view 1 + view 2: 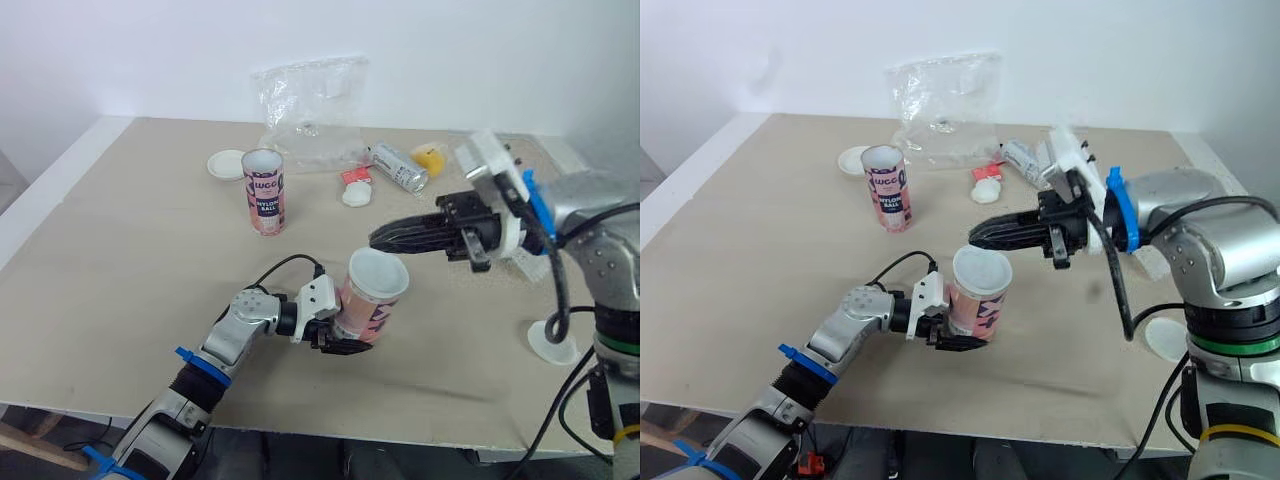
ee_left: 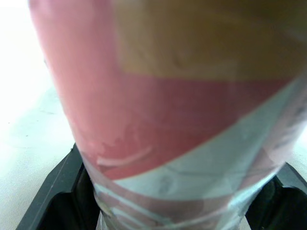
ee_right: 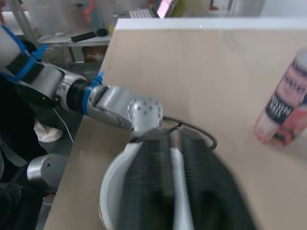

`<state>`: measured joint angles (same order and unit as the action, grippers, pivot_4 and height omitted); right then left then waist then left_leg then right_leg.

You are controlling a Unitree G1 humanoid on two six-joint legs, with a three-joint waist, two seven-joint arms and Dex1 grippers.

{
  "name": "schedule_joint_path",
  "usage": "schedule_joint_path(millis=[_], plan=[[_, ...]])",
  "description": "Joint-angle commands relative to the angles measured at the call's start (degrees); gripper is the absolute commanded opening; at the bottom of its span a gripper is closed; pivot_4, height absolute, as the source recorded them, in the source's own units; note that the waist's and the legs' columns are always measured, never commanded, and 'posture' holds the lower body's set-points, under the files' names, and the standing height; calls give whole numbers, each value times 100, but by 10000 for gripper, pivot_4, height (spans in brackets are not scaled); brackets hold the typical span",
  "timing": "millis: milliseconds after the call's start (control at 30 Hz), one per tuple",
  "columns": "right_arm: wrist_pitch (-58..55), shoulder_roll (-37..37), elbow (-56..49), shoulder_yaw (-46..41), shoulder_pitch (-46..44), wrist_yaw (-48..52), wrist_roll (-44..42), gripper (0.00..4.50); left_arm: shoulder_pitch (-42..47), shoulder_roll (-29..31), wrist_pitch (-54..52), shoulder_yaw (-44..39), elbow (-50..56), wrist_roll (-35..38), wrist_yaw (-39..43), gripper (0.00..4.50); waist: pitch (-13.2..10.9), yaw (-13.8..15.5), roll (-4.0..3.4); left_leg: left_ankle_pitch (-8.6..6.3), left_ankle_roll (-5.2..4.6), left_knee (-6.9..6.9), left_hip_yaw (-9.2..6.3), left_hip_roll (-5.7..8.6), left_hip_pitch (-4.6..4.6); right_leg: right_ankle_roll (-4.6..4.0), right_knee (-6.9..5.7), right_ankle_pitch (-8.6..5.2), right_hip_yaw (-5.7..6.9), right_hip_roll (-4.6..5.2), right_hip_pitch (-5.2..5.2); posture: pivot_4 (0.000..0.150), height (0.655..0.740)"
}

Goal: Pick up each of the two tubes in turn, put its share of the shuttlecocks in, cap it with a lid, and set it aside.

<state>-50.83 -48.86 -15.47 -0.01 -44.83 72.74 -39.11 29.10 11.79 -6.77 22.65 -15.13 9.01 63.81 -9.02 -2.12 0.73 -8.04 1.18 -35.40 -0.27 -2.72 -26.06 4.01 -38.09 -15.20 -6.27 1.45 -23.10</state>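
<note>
Left eye view: upright tube (image 1: 264, 192), lid (image 1: 227, 164) behind; left gripper (image 1: 346, 338) clamps tilted tube (image 1: 371, 298); right gripper (image 1: 381, 239) over its mouth, seemingly closed.

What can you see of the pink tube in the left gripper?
The pink cardboard-looking tube has white and dark bands low down and a round white top. It leans, top tipped toward the robot's right. The left gripper is shut on its lower part, a black finger on each side. The right gripper reaches to its top rim. Whether its base touches the beige table is unclear.
</note>
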Motion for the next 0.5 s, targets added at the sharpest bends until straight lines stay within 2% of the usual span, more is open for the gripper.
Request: schedule_joint_path(millis=[33,500], plan=[[174,-161,-287,164,194,-46,149,1744,-134,79,-255,110,-201,-148,-32,32759,0,0,0,0,0,0,0,0,0,0,0,0,0,0,0,1500,7400],[653,-219,-117,1199,32,123,956,1744,-157,85,-287,88,-212,-167,-81,32759,3,-18,3,0,0,0,0,-2,6,0,0,-1,0,-2,0,1500,7400]])
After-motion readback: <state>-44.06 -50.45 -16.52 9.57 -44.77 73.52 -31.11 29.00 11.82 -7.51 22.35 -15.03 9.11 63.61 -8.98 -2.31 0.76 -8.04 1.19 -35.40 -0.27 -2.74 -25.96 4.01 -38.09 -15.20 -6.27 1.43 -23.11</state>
